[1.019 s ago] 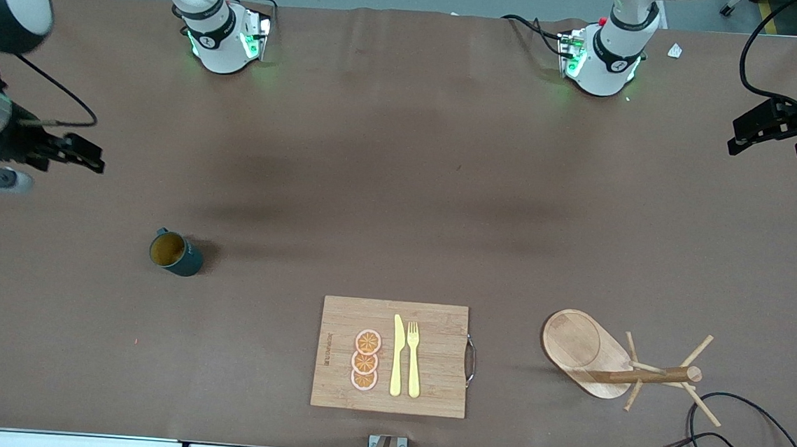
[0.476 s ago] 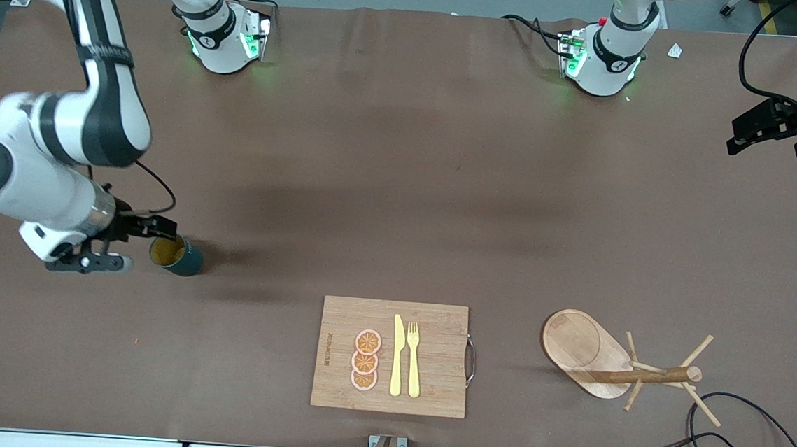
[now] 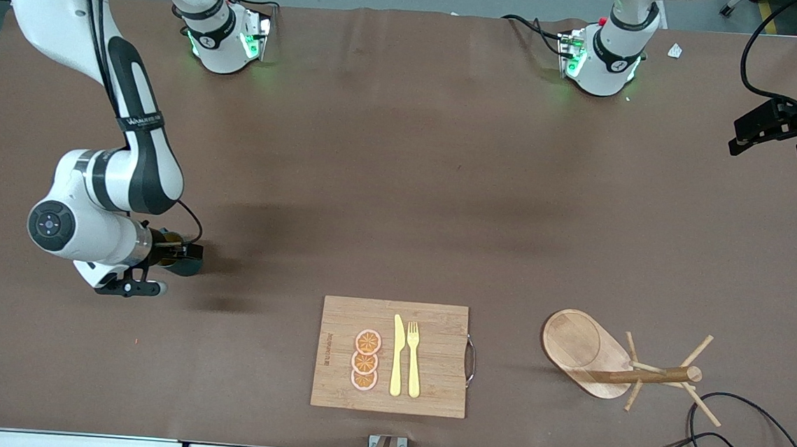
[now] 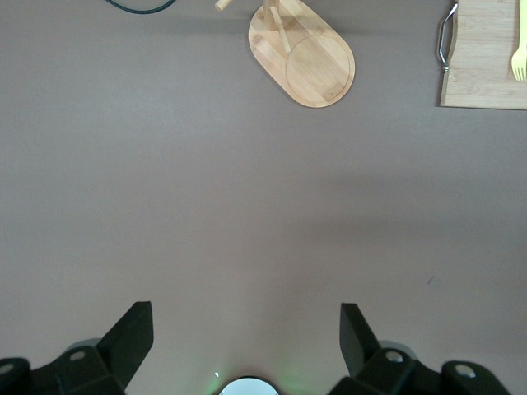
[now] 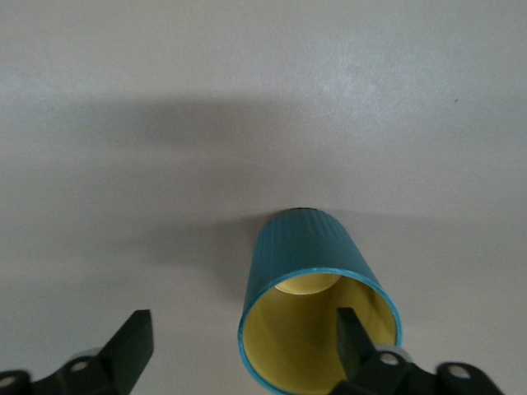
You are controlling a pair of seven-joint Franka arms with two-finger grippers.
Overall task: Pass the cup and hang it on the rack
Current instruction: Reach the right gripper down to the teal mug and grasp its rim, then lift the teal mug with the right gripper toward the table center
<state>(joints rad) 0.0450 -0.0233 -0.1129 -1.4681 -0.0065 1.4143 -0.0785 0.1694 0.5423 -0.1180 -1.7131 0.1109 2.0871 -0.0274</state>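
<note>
The small dark teal cylindrical cup (image 3: 182, 259) with a yellowish inside is standing upright on the brown counter (image 3: 400, 202) in the lower left of the front frame, toward the right arm's end. It looks stiff, light and smooth-glazed, so likely a little slippery; the ribbed wall (image 5: 303, 243) should give some bite. Its handle is not showing, so gripping across the rim or wall seems the sensible hold. Nothing is showing inside it.

The right tool (image 3: 173, 253) is coming down just above the cup with its jaws spread wide; one finger (image 5: 352, 337) is over the mouth and the other (image 5: 136, 339) is standing outside, apart from the wall, so nothing is gripped yet.

The left tool (image 3: 763, 130) is waiting at the upper right edge of the frame, jaws wide and empty.

The light wooden mug rack (image 3: 616, 365) with thin pegs is standing at the lower right, nothing hanging on it, beside a rectangular bamboo board (image 3: 431, 355) carrying orange slices (image 3: 365, 360), a yellow knife (image 3: 397, 355) and fork (image 3: 413, 358).
</note>
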